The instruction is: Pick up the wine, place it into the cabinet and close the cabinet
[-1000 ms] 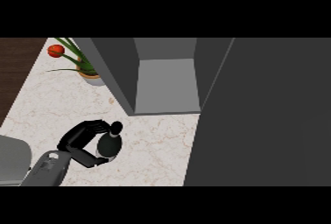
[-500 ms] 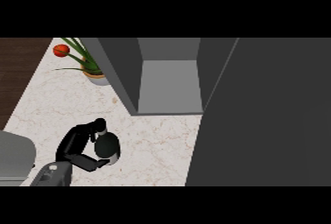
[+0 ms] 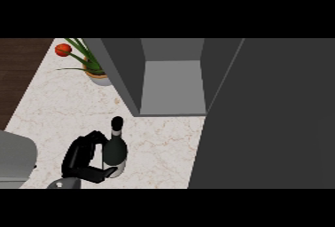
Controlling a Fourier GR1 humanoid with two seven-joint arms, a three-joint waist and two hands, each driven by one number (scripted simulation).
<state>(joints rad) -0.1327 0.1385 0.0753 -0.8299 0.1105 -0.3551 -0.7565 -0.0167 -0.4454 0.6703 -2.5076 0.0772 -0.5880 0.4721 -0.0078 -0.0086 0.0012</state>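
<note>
Along the marble surface (image 3: 163, 142), the open grey cabinet (image 3: 171, 75) stands behind the dark wine bottle (image 3: 115, 153), which is held tilted near the lower left with the left hand (image 3: 82, 156), fingers clamped around its body.

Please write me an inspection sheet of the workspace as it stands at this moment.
Surface: pale marbled counter, dark wood floor at far left.
Job's things: wine bottle held tilted over the counter; cabinet open, its inside bare as far as it shows.
Clutter: potted plant with a red flower, left of the cabinet.
Hands: left hand with fingers curled round the bottle; right hand not in view.
Cables: nothing seen.
Surroundings: grey object at left edge; large dark panel at right.
</note>
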